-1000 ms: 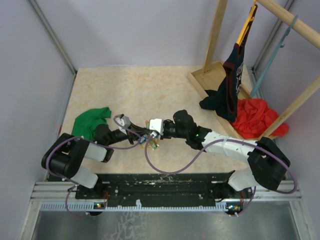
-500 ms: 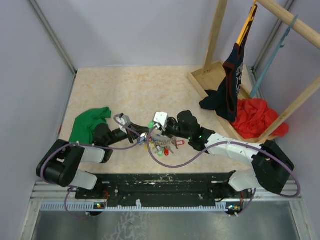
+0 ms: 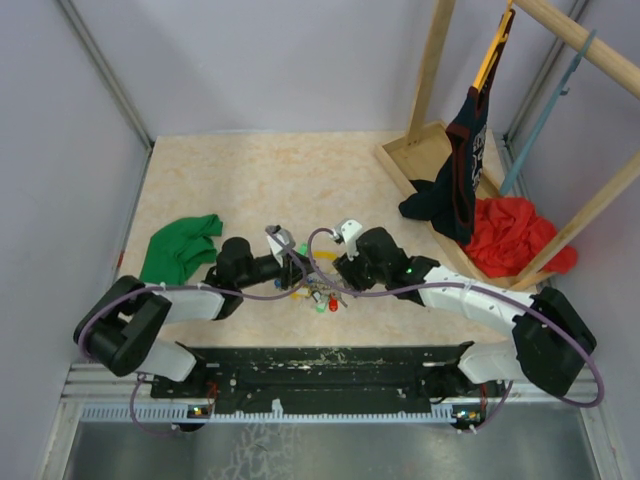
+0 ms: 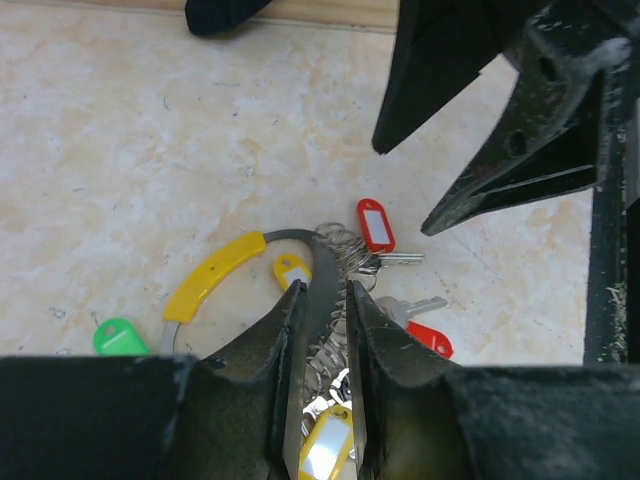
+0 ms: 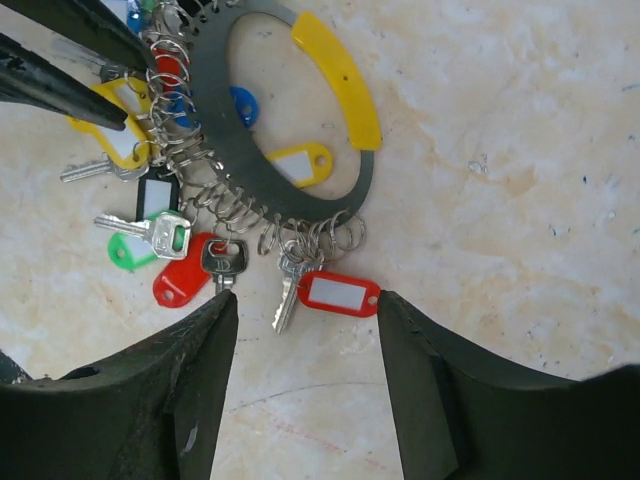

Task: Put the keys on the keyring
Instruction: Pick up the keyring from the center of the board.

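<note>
The keyring (image 5: 270, 195), a flat grey ring with a yellow sleeve (image 5: 338, 78), lies flat on the table (image 5: 520, 150). Many keys hang from it on small loops. Red-tagged keys (image 5: 340, 293) (image 5: 180, 280) are strung on its near edge and rest on the table. My right gripper (image 5: 308, 300) is open wide just above one red tag, touching nothing. In the left wrist view the keyring (image 4: 322, 262) runs into the narrow gap of my left gripper (image 4: 325, 290), whose jaws stand slightly apart. Red-tagged keys (image 4: 376, 222) (image 4: 430, 338) lie beyond it. From above, the keyring (image 3: 315, 290) sits between both grippers.
A green cloth (image 3: 180, 245) lies at the left. A wooden rack (image 3: 430, 70) stands at the back right with a dark garment (image 3: 460, 170) hanging and a red cloth (image 3: 515, 235) on its base. Grey walls close in both sides.
Both grippers have opened and let go of the keyring. It was held up between them; now it lies flat with its keys spread. The left arm has reached further right.
</note>
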